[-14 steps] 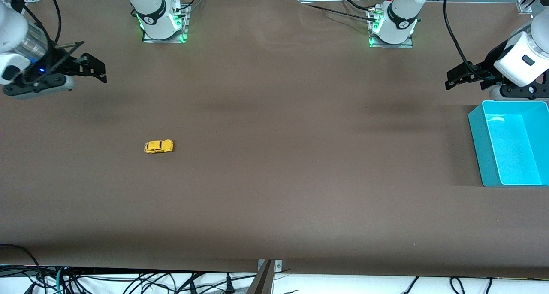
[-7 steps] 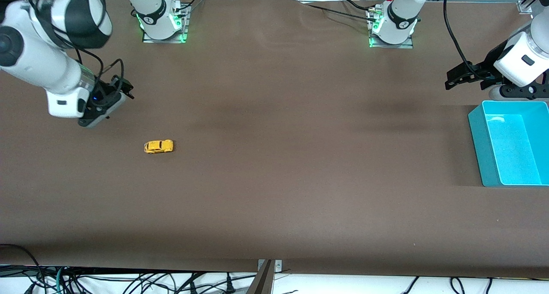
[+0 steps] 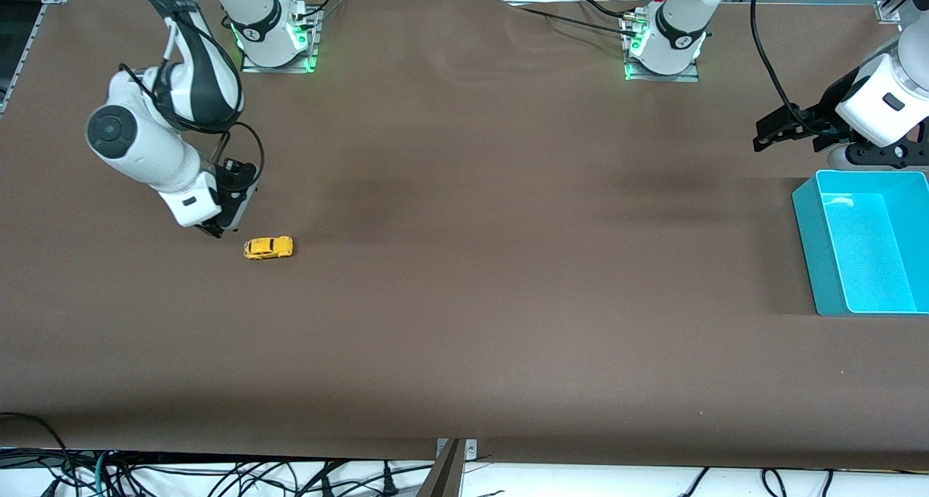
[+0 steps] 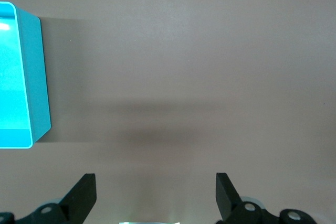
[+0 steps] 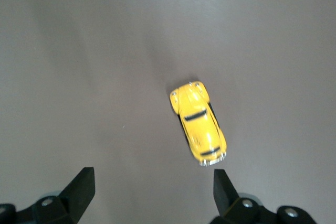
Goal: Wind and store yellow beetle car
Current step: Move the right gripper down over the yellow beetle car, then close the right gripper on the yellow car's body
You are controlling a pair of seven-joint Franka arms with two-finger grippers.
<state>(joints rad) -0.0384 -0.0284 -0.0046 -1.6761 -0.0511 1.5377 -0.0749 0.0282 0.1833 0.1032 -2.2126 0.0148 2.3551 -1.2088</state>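
Observation:
The yellow beetle car (image 3: pixel 268 247) (image 5: pixel 198 123) stands on its wheels on the brown table, toward the right arm's end. My right gripper (image 3: pixel 215 230) (image 5: pixel 153 188) hangs open well above the table beside the car, on the side toward the right arm's end. Nothing is between its fingers and the car lies just outside them. My left gripper (image 3: pixel 771 133) (image 4: pixel 156 192) waits open and empty above the table at the left arm's end, beside the teal bin.
An empty teal bin (image 3: pixel 811 225) (image 4: pixel 38 72) sits at the left arm's end of the table. Both arm bases (image 3: pixel 272 36) (image 3: pixel 664 43) stand along the table's edge farthest from the front camera. Cables hang below the edge nearest that camera.
The right arm has swung in from the right arm's end of the table and come down beside the car. The car, the bin and the left arm have not moved.

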